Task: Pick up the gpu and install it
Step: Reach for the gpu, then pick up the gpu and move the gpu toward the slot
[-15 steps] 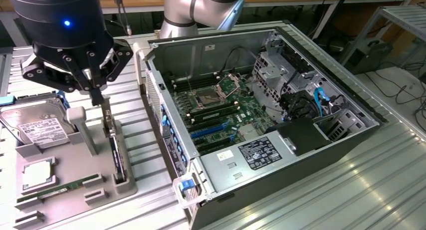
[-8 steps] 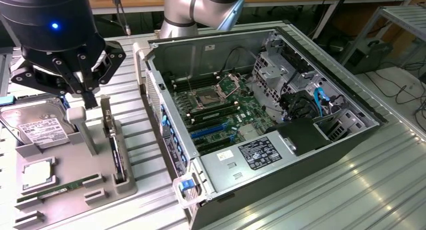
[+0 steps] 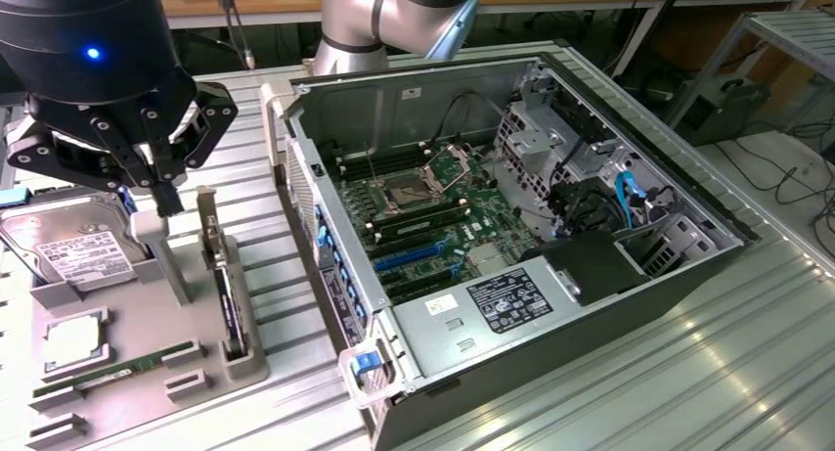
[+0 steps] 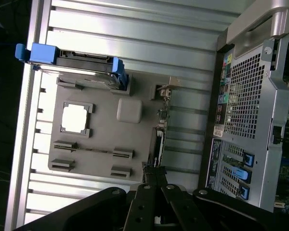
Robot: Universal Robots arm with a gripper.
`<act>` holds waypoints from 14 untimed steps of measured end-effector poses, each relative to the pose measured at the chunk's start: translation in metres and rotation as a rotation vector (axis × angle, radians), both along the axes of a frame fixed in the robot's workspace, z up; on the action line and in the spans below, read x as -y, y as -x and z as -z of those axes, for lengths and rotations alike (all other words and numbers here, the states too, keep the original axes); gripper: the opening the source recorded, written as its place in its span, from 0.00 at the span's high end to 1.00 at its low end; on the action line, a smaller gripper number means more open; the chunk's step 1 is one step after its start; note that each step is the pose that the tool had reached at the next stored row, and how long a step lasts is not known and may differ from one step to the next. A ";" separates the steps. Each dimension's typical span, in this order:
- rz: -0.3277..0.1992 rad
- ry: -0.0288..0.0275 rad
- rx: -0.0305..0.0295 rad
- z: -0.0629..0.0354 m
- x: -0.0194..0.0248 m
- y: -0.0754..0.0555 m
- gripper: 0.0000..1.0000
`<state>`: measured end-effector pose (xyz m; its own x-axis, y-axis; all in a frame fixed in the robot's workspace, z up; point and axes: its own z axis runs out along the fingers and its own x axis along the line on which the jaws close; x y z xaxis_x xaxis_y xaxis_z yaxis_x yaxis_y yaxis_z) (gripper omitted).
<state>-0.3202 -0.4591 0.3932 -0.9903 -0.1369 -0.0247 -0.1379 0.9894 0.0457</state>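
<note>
Gpu (image 3: 225, 287) stands on its long edge in a slot of the grey holder tray (image 3: 144, 412), on the side of the tray nearest the computer case (image 3: 431, 109). Its silver bracket (image 3: 207, 224) rises upright at one end. In the wrist view we see the same card (image 4: 159, 139) edge-on along the tray (image 4: 135, 154).

We see the claw (image 3: 167, 204) hanging above the tray with its fingers pressed together and nothing between them. It is clear of the card, just beside a grey post that rises from the tray. In the wrist view the closed fingertips of the claw (image 4: 154, 174) line up over one end of the gpu.

Also on the tray we find a hard drive (image 3: 59, 250) with a white label, a square processor chip (image 3: 76, 336) and a green RAM stick (image 3: 120, 370). The case lies open on the ribbed metal worktop (image 3: 730, 373) at the exterior view's right, its motherboard (image 3: 437, 211) exposed.
</note>
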 end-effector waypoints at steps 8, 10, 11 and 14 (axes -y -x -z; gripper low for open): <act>0.000 0.0000 0.0001 0.0000 0.0000 0.000 0.89; 0.000 0.0000 0.0001 0.0000 0.0000 0.000 0.89; 0.000 0.0000 0.0000 0.0000 0.0000 0.000 0.89; 0.000 0.0000 0.0000 0.0000 0.0000 0.000 0.76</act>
<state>-0.3202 -0.4591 0.3932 -0.9903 -0.1369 -0.0247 -0.1379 0.9894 0.0457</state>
